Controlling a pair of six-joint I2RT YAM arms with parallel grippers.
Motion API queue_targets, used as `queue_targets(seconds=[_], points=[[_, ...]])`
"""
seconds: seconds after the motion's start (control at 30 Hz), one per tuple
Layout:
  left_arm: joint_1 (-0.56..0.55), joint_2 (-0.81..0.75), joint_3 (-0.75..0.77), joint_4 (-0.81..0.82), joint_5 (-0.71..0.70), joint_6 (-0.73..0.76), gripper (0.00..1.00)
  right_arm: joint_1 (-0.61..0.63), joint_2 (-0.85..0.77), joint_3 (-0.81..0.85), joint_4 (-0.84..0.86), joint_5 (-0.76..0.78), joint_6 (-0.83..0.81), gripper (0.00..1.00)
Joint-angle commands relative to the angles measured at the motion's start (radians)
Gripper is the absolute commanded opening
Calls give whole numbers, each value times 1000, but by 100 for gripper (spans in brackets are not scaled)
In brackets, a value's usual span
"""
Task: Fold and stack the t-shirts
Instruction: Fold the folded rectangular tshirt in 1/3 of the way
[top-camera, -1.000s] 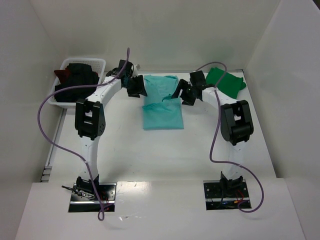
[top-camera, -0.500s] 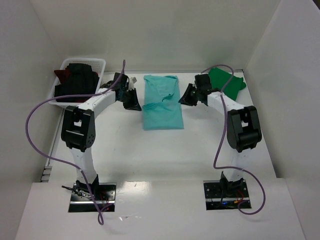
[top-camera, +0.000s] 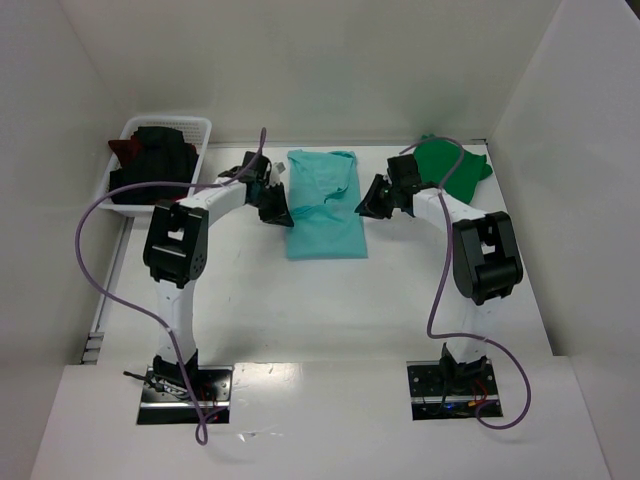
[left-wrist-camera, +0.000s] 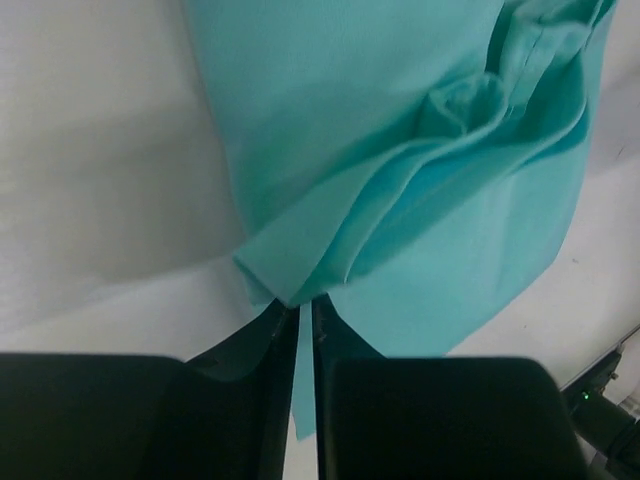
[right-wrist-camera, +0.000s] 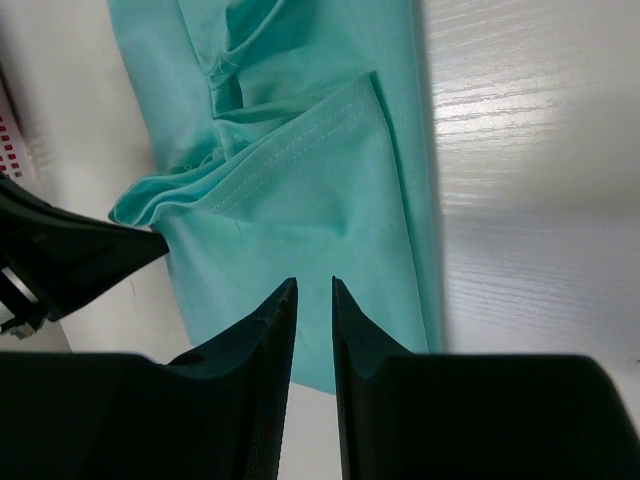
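teal t-shirt (top-camera: 322, 205) lay at table (top-camera: 320, 310) 12 o'clock | left gripper (left-wrist-camera: 298, 305) pinched its 9 o'clock fold | right gripper (right-wrist-camera: 313, 285) near-closed at 3 o'clock, I couldn't tell grip | limp, light: I'd take edges

A robotics lab cell: white walls (top-camera: 300, 70) enclose a white table (top-camera: 330, 310) with bolted arm bases (top-camera: 185, 385).

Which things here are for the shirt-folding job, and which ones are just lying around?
For the job:
- teal t-shirt, pinched by the left hand
- green t-shirt
- black shirt and dark red shirt, piled in the basket

Just lying about:
- white basket
- table
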Motion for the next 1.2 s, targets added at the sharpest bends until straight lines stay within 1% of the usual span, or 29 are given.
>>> queue_targets(seconds=[0.0,0.1,0.27,0.37,0.57,0.7,0.77,0.8,0.9,1.0,1.07,1.13,1.17], points=[[4,40,100,28,23,2,17,8,12,6,47,11,10,26],[4,70,164,17,23,-8,17,8,32,25,47,11,10,26],[4,114,249,17,-19,-39,18,8,51,43,47,-8,10,26],[4,168,304,5,-30,-50,18,8,60,52,47,-8,10,26],[4,246,365,5,-79,-70,18,8,69,52,47,-17,1,26],[4,255,388,-6,-118,-70,18,8,60,17,47,-17,-8,27],[4,246,398,-6,-130,-59,22,8,49,3,47,-17,-8,27],[4,237,413,-6,-139,-59,22,8,49,-10,47,-17,-8,27],[22,206,448,-6,-151,-50,28,8,26,-20,38,-17,-19,27],[42,131,458,-17,-151,-38,46,8,-9,-43,29,3,-19,27],[43,62,430,-17,-151,-28,60,8,-41,-69,29,15,-30,32],[43,15,396,-27,-151,-19,69,8,-73,-106,20,38,-30,37],[43,-40,367,-27,-151,-19,71,8,-84,-121,20,47,-30,42]])
